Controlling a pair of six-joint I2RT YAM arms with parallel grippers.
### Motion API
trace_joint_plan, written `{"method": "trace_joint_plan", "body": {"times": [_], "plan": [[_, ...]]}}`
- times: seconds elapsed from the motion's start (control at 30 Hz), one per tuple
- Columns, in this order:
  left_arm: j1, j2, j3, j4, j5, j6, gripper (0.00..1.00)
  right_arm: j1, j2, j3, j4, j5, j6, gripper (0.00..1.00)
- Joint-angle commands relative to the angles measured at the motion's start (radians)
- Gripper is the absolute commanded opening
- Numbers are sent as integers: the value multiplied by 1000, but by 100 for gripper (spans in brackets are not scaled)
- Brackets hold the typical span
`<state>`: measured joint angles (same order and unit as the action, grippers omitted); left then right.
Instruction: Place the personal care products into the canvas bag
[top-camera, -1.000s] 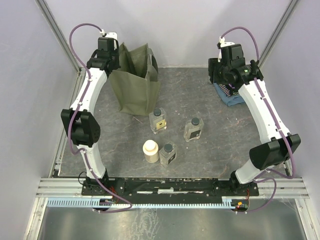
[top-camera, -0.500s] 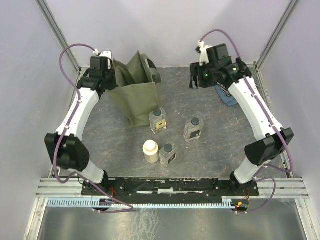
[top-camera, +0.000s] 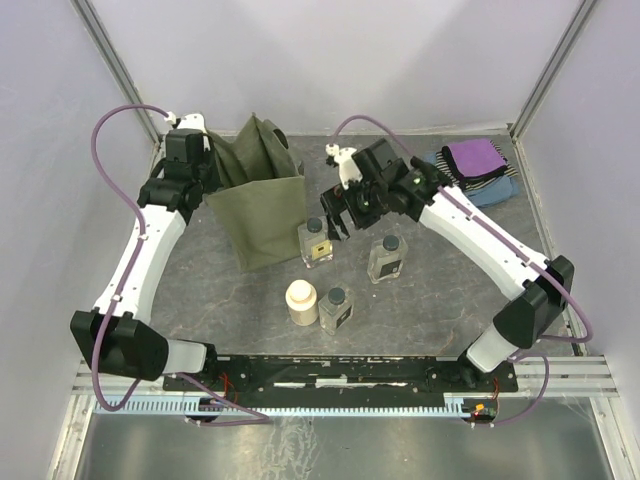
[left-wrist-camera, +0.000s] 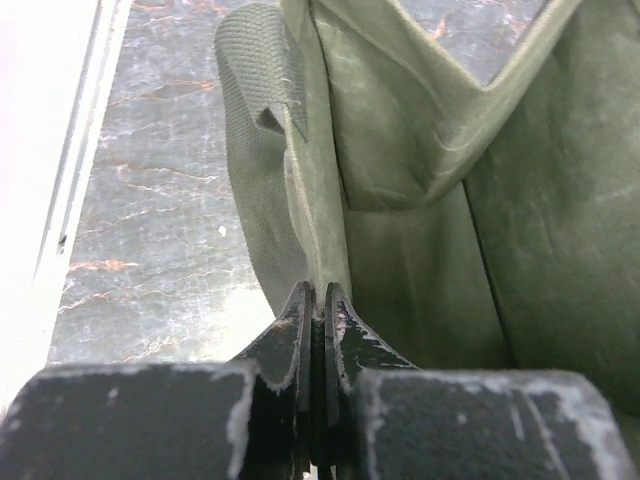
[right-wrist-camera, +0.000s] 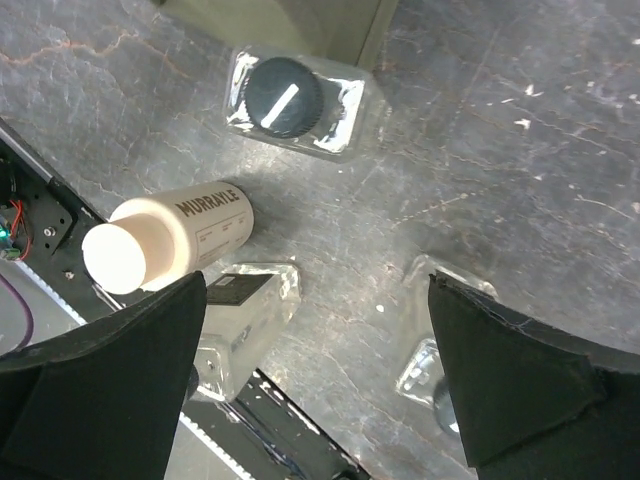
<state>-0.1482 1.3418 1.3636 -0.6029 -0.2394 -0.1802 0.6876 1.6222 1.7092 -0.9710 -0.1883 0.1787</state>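
Observation:
The olive canvas bag (top-camera: 262, 205) stands upright at the back left, its mouth spread. My left gripper (top-camera: 203, 160) is shut on the bag's rim; in the left wrist view its jaws (left-wrist-camera: 322, 296) pinch the fabric (left-wrist-camera: 430, 200) beside a handle strap (left-wrist-camera: 255, 150). Three clear bottles with dark caps (top-camera: 316, 243) (top-camera: 387, 258) (top-camera: 336, 308) and a cream jar (top-camera: 301, 302) stand on the table. My right gripper (top-camera: 337, 222) hangs open above them with nothing between its fingers. In the right wrist view (right-wrist-camera: 320, 340) I see one bottle (right-wrist-camera: 290, 100), the jar (right-wrist-camera: 170, 235) and two more bottles (right-wrist-camera: 240, 320) (right-wrist-camera: 430, 350).
Folded purple, striped and blue cloths (top-camera: 478, 165) lie in the back right corner. The table's metal frame rail (top-camera: 340, 370) runs along the near edge by the arm bases. Side walls close in the workspace left and right.
My right arm swung from the back right corner to above the bottles, and its jaws opened. My left arm drew toward the near edge and slightly left with the bag's rim, shifting the bag.

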Motion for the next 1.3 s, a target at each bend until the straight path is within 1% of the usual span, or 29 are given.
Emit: {"method": "trace_joint_plan", "body": {"times": [0.0,0.13,0.27,0.53,0.8,1.0,1.27], "plan": [[-4,-42,11,50,-116,-32,3,41,-76,-120,208,10,36,100],[-4,-47,-1,41,-150,-11,3,54,-70,-149,280,55,82,100],[-4,-76,-46,55,-161,-29,3,75,-39,-153,332,98,107,100],[-4,-141,-97,42,-273,8,3,135,33,-164,426,161,135,100],[-5,-177,-119,37,-284,15,3,160,122,-146,435,223,114,100],[-4,-180,-123,36,-283,20,3,164,151,-124,404,310,78,100],[-4,-172,-121,45,-276,31,3,169,200,-112,405,315,79,100]]}}
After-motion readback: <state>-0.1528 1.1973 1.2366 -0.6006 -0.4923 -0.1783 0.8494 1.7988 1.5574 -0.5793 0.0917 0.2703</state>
